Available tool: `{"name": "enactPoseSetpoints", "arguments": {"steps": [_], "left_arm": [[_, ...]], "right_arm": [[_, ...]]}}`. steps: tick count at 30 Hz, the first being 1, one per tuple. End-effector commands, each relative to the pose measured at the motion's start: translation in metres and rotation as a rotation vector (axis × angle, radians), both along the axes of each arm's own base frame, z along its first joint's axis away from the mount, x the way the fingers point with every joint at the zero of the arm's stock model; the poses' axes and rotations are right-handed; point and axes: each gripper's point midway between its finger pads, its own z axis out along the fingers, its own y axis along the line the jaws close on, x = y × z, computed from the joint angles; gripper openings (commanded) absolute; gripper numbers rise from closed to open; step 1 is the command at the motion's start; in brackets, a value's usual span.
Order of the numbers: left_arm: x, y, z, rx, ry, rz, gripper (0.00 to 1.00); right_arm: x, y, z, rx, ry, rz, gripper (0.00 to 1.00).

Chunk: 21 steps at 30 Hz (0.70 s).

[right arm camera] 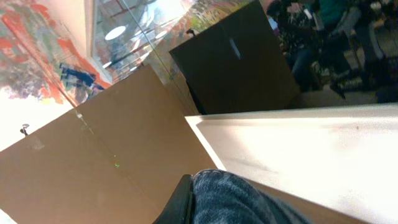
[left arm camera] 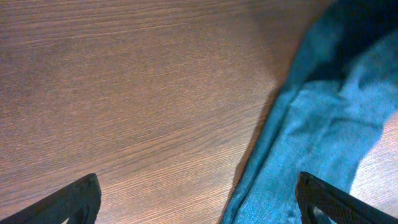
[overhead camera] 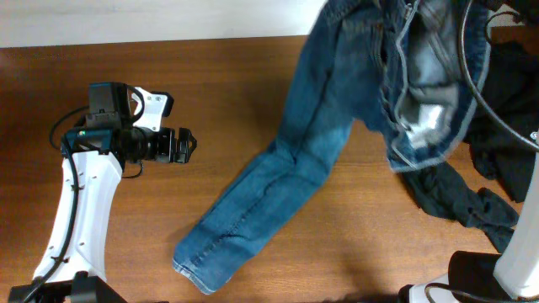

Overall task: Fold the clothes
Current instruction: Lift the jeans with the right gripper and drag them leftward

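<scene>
Jeans [overhead camera: 278,181]: one leg is laid diagonally across the table [overhead camera: 210,93], and the waist is bunched and raised far right. Denim is judged clamped in the right gripper [right arm camera: 202,200] for lifting. The left gripper [overhead camera: 181,146] is held wide and empty beside the leg.

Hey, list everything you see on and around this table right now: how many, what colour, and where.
jeans: one pair, medium-blue denim, one leg lying diagonally across the table's middle, waist bunched at the far right.
dark garments: count unclear, black and dark navy, heaped at the right edge, partly under the jeans.
table: one, brown wood.
cable: one, black, arcing over the jeans' waist.
left gripper: one, black on a white arm, open, over bare wood left of the jeans leg.
right gripper: one, black, shut on the jeans.
</scene>
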Motion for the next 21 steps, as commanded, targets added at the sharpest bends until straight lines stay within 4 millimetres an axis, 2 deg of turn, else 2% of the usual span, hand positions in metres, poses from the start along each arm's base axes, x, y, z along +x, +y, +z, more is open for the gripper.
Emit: {"name": "enactPoseSetpoints", "arguments": {"steps": [1, 5, 8, 11, 13, 15, 18, 20, 21], "left_arm": [[0.004, -0.003, 0.005, -0.013, -0.012, -0.004, 0.99], [0.004, -0.003, 0.005, -0.014, -0.014, -0.004, 0.99], [0.004, -0.003, 0.005, -0.014, -0.014, -0.004, 0.99], [0.004, -0.003, 0.005, -0.014, -0.014, -0.004, 0.99], [0.004, -0.003, 0.005, -0.014, -0.014, -0.004, 0.99], [0.004, -0.003, 0.005, -0.014, -0.014, -0.004, 0.99], [0.004, -0.003, 0.005, -0.014, -0.014, -0.004, 1.00], [0.004, -0.003, 0.005, -0.014, -0.014, -0.004, 0.99], [0.004, -0.003, 0.005, -0.014, -0.014, -0.004, 0.99]], "right_arm": [[-0.030, 0.007, 0.021, -0.006, -0.069, 0.025, 0.04], [-0.031, 0.007, 0.021, 0.021, -0.029, 0.031, 0.04], [-0.030, 0.002, 0.029, 0.080, 0.004, -0.010, 0.04], [-0.044, -0.003, 0.056, 0.146, -0.051, -0.105, 0.04], [-0.065, -0.007, 0.083, 0.154, -0.168, -0.184, 0.04], [-0.077, -0.013, 0.092, 0.128, -0.228, -0.260, 0.04], [-0.074, -0.027, 0.081, 0.061, -0.220, -0.387, 0.04], [-0.065, -0.043, 0.069, -0.004, -0.200, -0.514, 0.04], [-0.060, -0.058, 0.061, -0.047, -0.186, -0.616, 0.04]]}}
